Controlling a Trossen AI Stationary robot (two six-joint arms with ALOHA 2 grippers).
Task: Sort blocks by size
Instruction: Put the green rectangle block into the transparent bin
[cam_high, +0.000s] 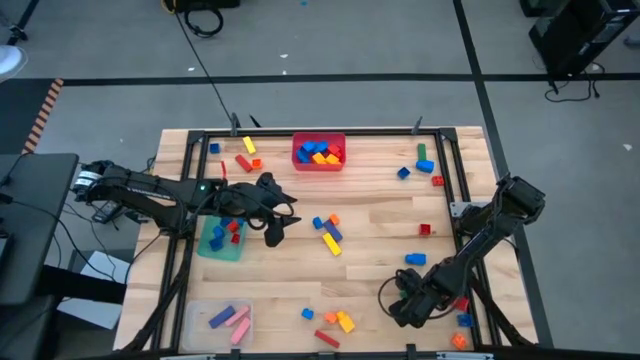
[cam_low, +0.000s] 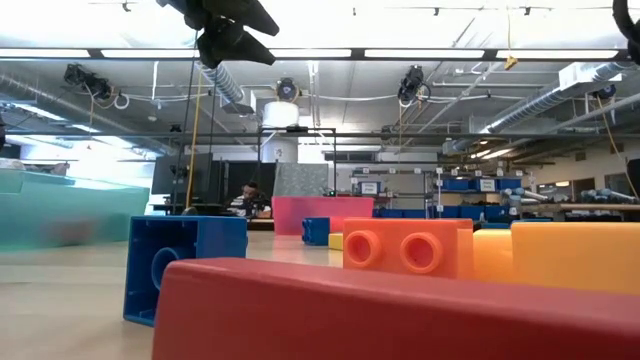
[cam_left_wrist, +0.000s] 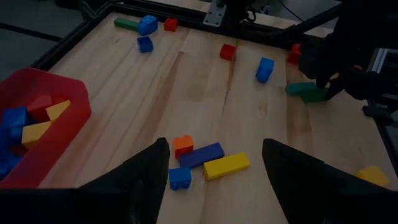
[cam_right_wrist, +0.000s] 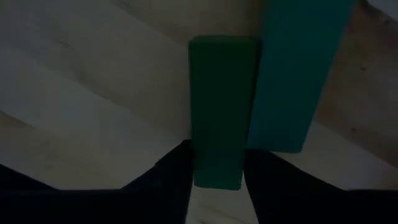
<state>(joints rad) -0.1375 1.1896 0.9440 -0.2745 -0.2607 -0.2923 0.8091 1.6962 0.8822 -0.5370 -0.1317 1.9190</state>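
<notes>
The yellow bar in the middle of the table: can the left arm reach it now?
Probably yes. The left pincer is open and points at the yellow bar, which lies beside a blue bar. Nothing stands between them.

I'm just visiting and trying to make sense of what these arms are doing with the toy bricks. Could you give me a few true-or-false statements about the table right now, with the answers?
1. The red bin holds blue, yellow and orange blocks. True.
2. The left gripper has a yellow bar clamped in it. False: its fingers stand open and hold nothing, above the table near a cluster with a yellow bar.
3. The right gripper is down at a dark green block. True: its wrist view shows the fingers on either side of that block's end.
4. The clear bin at the table's near left corner is full of green cubes. False: it holds pink and purple bars.
</notes>
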